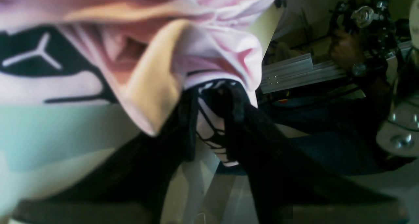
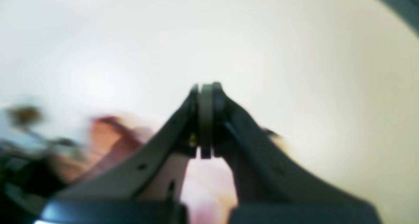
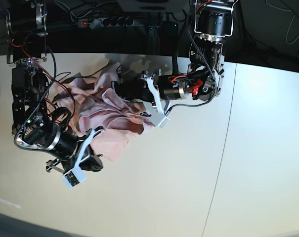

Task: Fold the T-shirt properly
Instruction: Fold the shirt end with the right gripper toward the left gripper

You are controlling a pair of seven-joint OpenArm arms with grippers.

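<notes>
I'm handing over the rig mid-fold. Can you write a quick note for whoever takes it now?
Left gripper: closed on bunched fabric of the T-shirt, holding it up.
Right gripper: shut, nothing between the jaws, beside the shirt's near edge.
T-shirt: crumpled heap on the table, between the two arms, black print partly showing.
Done: no fold visible.
Left: spread it flat, then make all the folds.

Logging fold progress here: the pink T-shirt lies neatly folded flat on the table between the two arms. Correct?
Not folded. The base view shows the T-shirt crumpled in a bunched heap on the table between the two arms.
</notes>
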